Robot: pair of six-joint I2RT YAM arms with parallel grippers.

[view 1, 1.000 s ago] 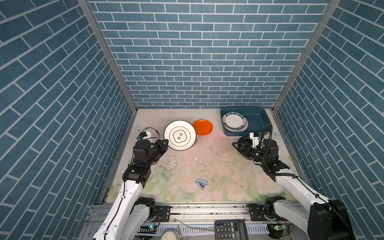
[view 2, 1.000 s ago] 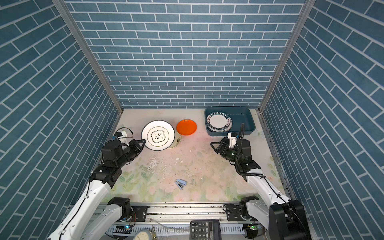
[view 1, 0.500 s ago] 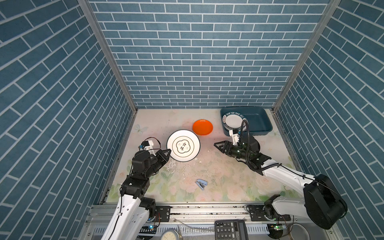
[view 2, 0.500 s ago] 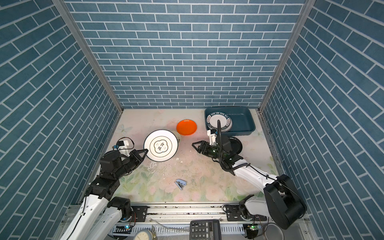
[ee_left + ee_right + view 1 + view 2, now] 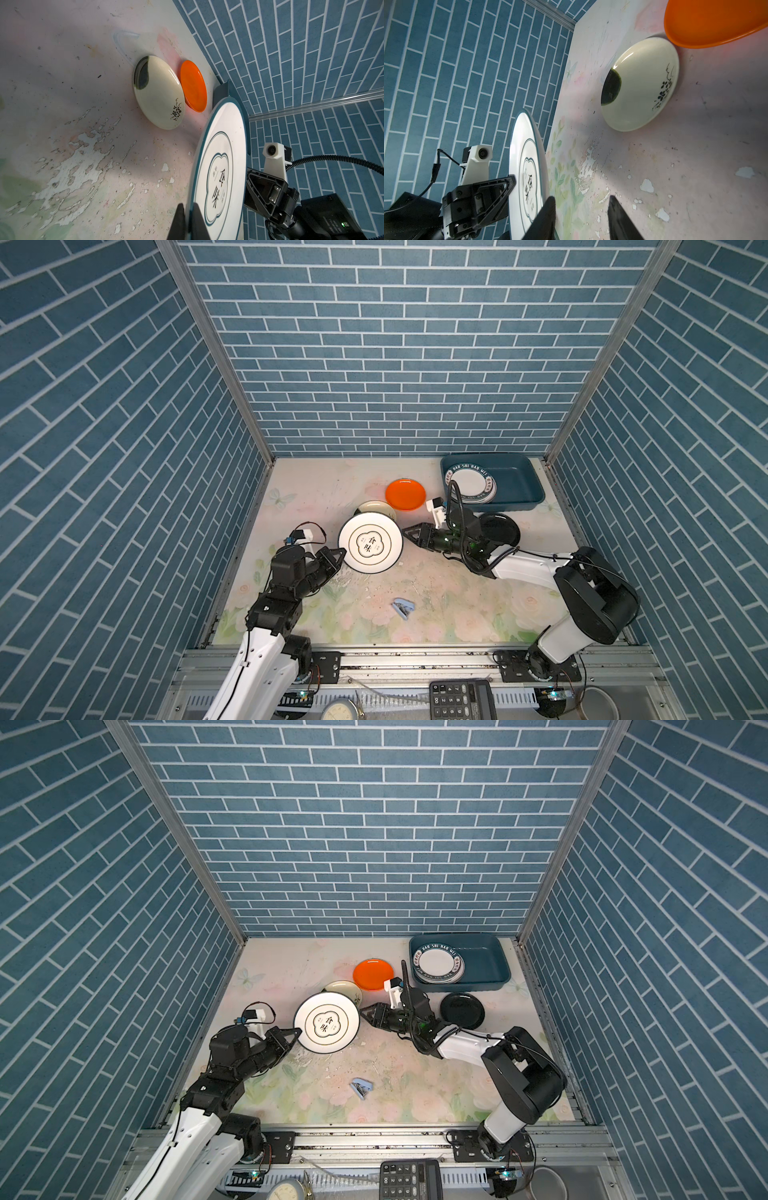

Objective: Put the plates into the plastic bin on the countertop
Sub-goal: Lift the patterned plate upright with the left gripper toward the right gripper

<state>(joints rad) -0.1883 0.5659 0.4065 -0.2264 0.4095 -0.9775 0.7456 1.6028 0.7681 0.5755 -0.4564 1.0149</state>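
Handoff step, prob. Your L jaws pinched white plate (image 5: 370, 542) by rim, off the desk (image 5: 436, 605), well short of bin (image 5: 515, 485). R jaws spread at its bin-side rim; next: close R, release L.

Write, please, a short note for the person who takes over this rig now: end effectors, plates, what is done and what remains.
Left end effector: shut on the rim of the white teal-rimmed plate, held off the countertop.
Right end effector: open, at that plate's opposite rim; no grip yet.
Done: a stack of lettered-rim plates lies in the plastic bin.
Remaining: the held plate, plus the orange plate, cream plate and black plate on the countertop.
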